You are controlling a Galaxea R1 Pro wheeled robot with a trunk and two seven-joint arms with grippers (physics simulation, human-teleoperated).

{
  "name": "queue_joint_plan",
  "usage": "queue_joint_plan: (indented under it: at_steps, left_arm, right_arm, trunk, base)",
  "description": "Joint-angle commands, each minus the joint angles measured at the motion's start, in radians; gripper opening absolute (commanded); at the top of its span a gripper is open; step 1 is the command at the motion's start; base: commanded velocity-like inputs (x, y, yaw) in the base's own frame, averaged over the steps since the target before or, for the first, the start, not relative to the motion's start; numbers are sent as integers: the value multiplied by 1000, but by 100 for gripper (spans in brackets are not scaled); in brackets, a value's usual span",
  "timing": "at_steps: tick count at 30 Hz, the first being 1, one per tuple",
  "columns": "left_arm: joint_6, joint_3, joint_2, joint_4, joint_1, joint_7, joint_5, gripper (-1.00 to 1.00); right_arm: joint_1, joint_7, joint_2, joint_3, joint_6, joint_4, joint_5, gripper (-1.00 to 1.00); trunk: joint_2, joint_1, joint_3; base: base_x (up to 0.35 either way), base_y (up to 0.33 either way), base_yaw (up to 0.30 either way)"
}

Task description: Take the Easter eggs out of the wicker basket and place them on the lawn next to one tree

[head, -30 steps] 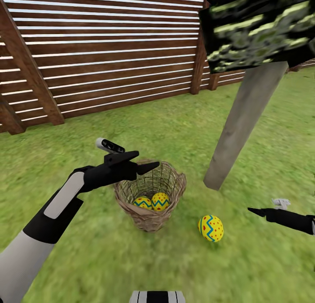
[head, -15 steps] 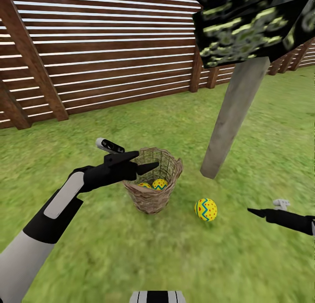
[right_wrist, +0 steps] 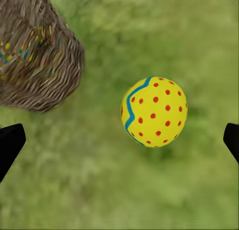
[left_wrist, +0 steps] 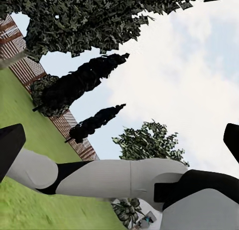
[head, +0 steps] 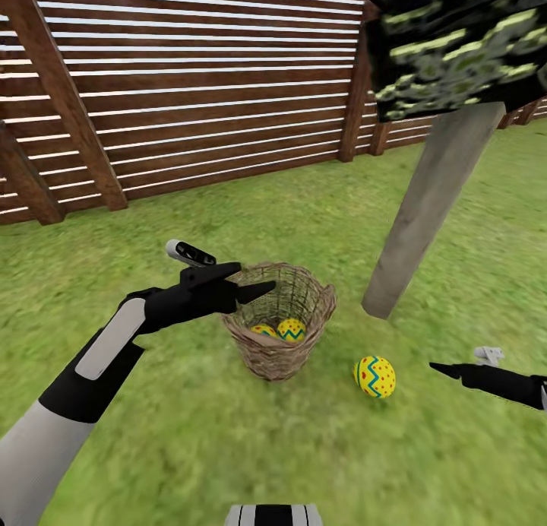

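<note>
1. egg [head: 374, 376], one: out, on the lawn [head: 228, 450] between wicker basket [head: 279, 324] and tree trunk [head: 430, 207], near the trunk.
2. eggs in basket [head: 282, 329], two visible: not yet removed.
3. left claw [head: 247, 281]: spread, empty, beside the basket rim.
4. right claw [head: 444, 369]: spread wide, empty, facing the lawn egg.

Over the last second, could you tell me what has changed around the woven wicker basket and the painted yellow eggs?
Only the robot's whole body moved, shifting the scene around the arms; nothing was grasped or released. Two yellow zigzag eggs remain in the tan wicker basket, the third egg lies on the grass by the grey trunk. The left gripper stays open above the basket rim and the right gripper empty.
</note>
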Motion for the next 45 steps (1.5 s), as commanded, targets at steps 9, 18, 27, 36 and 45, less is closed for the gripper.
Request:
queue_joint_plan:
  at_steps: [9, 18, 27, 36, 45]
  left_arm:
    - [4, -2, 0, 2, -1, -1, 2, 100]
    - [2, -3, -2, 2, -1, 2, 0, 100]
    - [2, -5, -5, 2, -1, 4, 0, 100]
    - [2, -5, -13, 3, -1, 5, 0, 100]
    - [2, -5, -14, 3, -1, 6, 0, 100]
  right_arm:
    - [-1, 49, 4, -7, 18, -15, 5, 100]
    - [-11, 61, 73, -4, 43, -18, 7, 100]
    - [-14, 109, 298, -1, 382, -467, 12, 100]
    - [-10, 178, 428, 54, 506, -767, 12, 100]
    - [-10, 177, 470, 101, 622, -888, 12, 100]
  trunk:
    - [0, 0, -1]
    - [0, 0, -1]
    - [0, 0, -1]
    - [0, 0, -1]
    - [0, 0, -1]
  base:
    - [103, 88, 282]
    - [1, 1, 190]
    - [0, 0, 5]
    - [0, 0, 0]
    - [0, 0, 0]
